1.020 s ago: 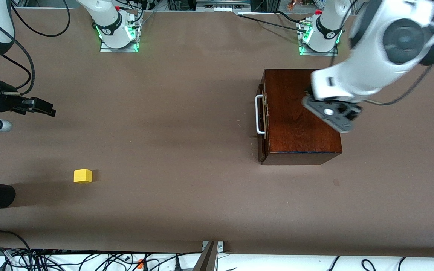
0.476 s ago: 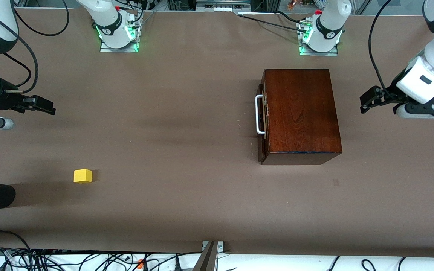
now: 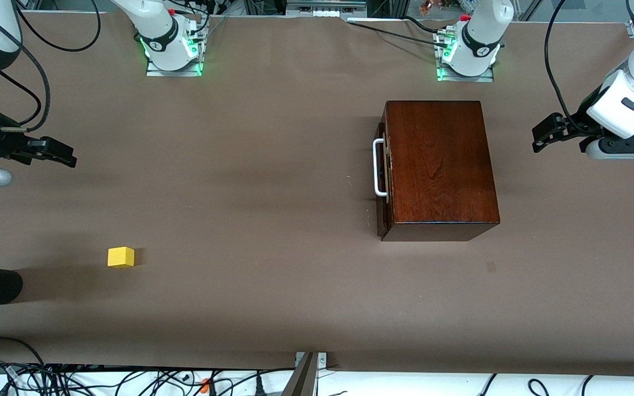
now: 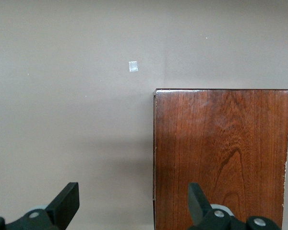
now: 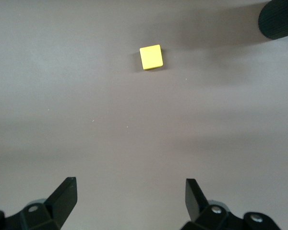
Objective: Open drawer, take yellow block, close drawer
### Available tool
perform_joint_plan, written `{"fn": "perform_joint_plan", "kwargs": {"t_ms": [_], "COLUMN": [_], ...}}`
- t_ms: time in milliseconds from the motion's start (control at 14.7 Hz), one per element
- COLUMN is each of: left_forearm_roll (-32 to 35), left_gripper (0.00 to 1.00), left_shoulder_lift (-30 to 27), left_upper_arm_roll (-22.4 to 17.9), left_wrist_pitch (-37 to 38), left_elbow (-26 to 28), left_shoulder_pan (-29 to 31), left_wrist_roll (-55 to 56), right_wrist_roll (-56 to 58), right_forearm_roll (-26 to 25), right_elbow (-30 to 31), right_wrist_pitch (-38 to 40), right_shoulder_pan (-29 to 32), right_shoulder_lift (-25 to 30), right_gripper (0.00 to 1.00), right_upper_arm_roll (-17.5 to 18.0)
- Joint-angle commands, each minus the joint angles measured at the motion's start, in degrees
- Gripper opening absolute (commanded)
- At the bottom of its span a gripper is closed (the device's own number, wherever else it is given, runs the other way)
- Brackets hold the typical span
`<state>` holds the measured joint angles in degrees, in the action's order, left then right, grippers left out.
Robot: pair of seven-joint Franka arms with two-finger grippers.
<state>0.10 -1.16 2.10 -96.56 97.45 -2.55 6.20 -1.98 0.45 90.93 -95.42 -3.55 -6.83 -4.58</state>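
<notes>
Drawer (image 3: 382,175) sits shut in the front view, its white handle (image 3: 377,168) close against the face of the dark wooden box (image 3: 438,165), which stands toward the left arm's end of the counter (image 3: 273,165). Yellow block (image 3: 121,257) lies out on the bare counter toward the right arm's end, nearer the front camera than the box and well apart from it. By these signs all three steps look done; nothing appears left but for the arms to rest. Left tool (image 3: 545,135) hangs over bare counter beside the box, off toward the counter's end; right tool (image 3: 55,154) hangs over the counter's other end, clear of the block. Left wrist view: left tool (image 4: 132,203) spread wide and empty, one finger over the box top (image 4: 221,153), the other over bare counter, a small pale mark (image 4: 133,66) on the surface ahead. Right wrist view: right tool (image 5: 129,194) also wide and empty, the block (image 5: 151,57) lying apart from it, a black rounded object (image 5: 278,19) at the edge. Against half a second ago: the left tool has lifted slightly away from the front camera's side, the right tool has risen a little; box and block unchanged.
</notes>
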Motion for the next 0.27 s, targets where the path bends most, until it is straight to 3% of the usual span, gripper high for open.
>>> {"fn": "perform_joint_plan", "kwargs": {"t_ms": [0,204], "left_forearm_roll": [-0.19,0.08], "left_gripper": [1.00,1.00], "left_shoulder_lift": [-0.25,1.51], "left_upper_arm_roll": [-0.08,0.01], "left_wrist_pitch": [1.89,2.95], "left_elbow": [-1.19,-3.31], "left_shoulder_pan": [0.17,0.52], "left_wrist_roll": [-1.54,-3.11], "right_wrist_roll": [-0.04,-0.05], "right_forearm_roll": [-0.10,-0.01], "right_elbow": [-0.49,-0.49], "right_wrist_pitch": [0.05,0.05], "right_shoulder_pan": [-0.23,-0.23], "right_shoulder_lift": [0.86,0.77], "right_gripper": [1.00,1.00], "right_upper_arm_roll": [-0.16,-0.07]}}
